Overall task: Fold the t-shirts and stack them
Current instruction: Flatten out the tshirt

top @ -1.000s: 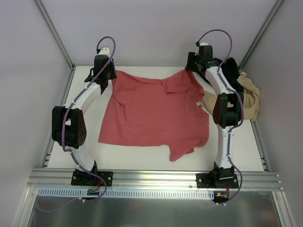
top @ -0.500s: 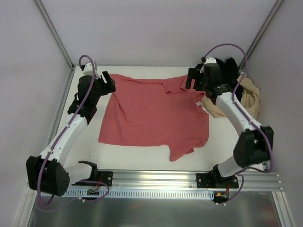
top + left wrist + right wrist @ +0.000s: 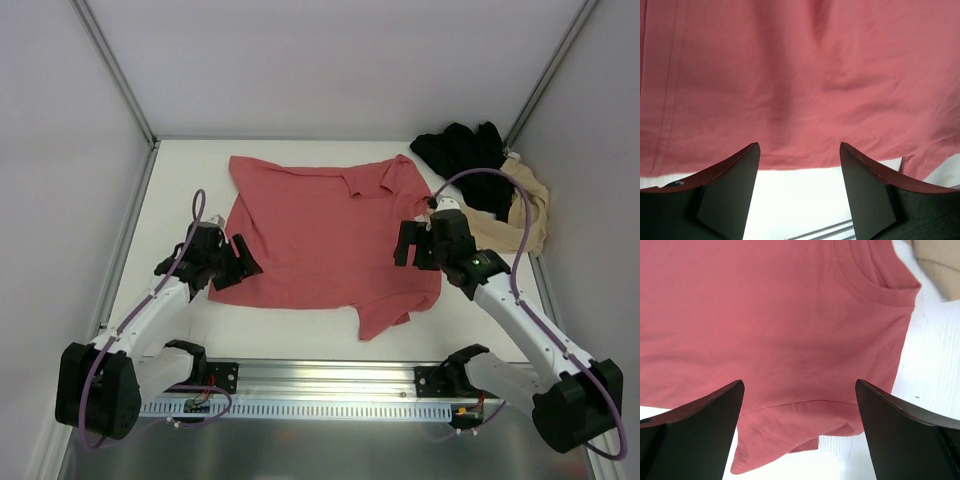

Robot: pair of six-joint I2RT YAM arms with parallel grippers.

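Note:
The coral-red t-shirt (image 3: pixel 320 235) lies spread flat in the middle of the table, one sleeve folded over at its far right and one sleeve sticking out at the near right. My left gripper (image 3: pixel 238 262) is open and empty at the shirt's near-left corner; its wrist view shows the shirt's edge (image 3: pixel 800 100) just past the fingertips. My right gripper (image 3: pixel 412 243) is open and empty over the shirt's right side; its wrist view shows the collar and sleeve (image 3: pixel 790 340). The black t-shirt (image 3: pixel 462 150) and the beige t-shirt (image 3: pixel 520 215) lie crumpled at the far right.
The white table (image 3: pixel 180 190) is bounded by grey walls on three sides and a metal rail (image 3: pixel 330 375) at the near edge, where both arm bases are bolted.
Both grippers have let go of the shirt's far corners and pulled back toward the near side. The left one is now at the near-left corner, the right one over the right side.

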